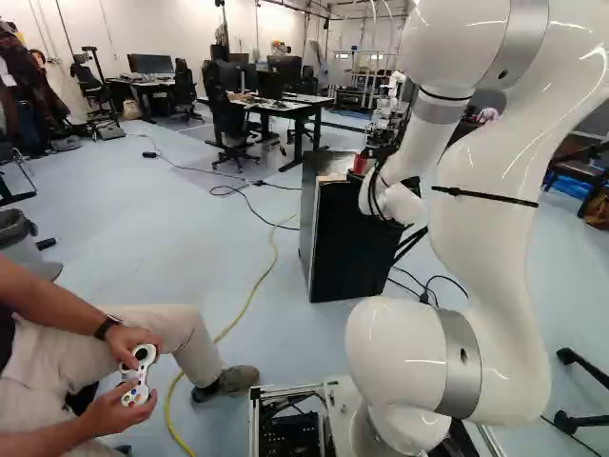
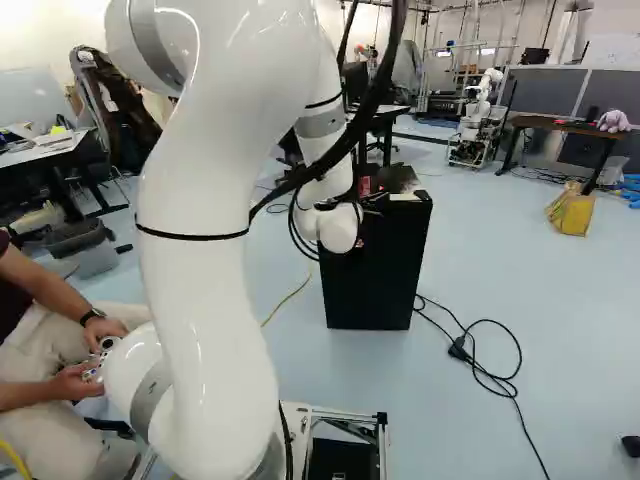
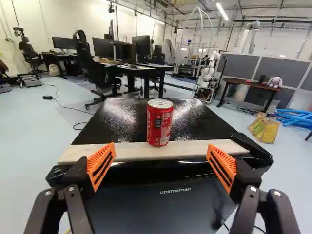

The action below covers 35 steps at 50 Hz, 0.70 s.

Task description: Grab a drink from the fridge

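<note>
Standing on the fridge (image 2: 372,275): a red can (image 3: 160,124) is sitting upright on the pale strip (image 3: 195,147) that's running along the glossy black top's edge nearest the hand (image 2: 374,203).
Hand: it's hanging released, its two fingers spreading wide with their orange pads (image 3: 101,165) facing each other, and it's grasping nothing.
Can and hand: the can is standing ahead of the fingers, lining up with the gap between them; neither pad is touching it.
Arm: the white arm (image 1: 495,238) is bending over and reaching toward the fridge.
Floor: a black cable (image 2: 512,388) is snaking to the right of the fridge in the right base view, and a yellow bag (image 2: 572,212) is lying farther back.
Beyond: another robot (image 2: 481,100) is standing well back, near a brown desk (image 2: 560,126), which is holding up a pale plush toy (image 2: 613,121).
</note>
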{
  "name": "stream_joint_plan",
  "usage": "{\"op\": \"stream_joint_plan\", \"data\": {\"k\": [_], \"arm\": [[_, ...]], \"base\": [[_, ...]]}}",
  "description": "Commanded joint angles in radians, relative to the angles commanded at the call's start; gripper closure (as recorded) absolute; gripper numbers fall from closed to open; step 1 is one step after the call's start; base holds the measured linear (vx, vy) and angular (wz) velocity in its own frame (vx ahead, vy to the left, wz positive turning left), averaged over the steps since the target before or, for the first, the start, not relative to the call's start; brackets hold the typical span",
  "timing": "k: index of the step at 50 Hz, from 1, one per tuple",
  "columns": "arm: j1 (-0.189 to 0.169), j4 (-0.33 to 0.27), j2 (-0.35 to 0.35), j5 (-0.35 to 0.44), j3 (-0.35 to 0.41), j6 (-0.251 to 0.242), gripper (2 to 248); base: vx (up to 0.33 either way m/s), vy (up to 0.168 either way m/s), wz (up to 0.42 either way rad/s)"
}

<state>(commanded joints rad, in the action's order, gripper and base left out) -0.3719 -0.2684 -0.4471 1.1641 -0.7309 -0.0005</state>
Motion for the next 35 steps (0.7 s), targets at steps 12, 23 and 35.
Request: {"op": "stream_joint_plan", "data": {"k": [12, 23, 35], "arm": [[0.004, 0.0, -0.07, 0.0, -0.068, 0.0, 3], [0.006, 0.0, -0.123, 0.0, -0.137, 0.0, 3], [0.013, 0.0, -0.176, 0.0, -0.21, 0.0, 3]], "base": [[0.0, 0.0, 0.0], [0.0, 0.0, 0.0], [0.0, 0.0, 0.0]]}}
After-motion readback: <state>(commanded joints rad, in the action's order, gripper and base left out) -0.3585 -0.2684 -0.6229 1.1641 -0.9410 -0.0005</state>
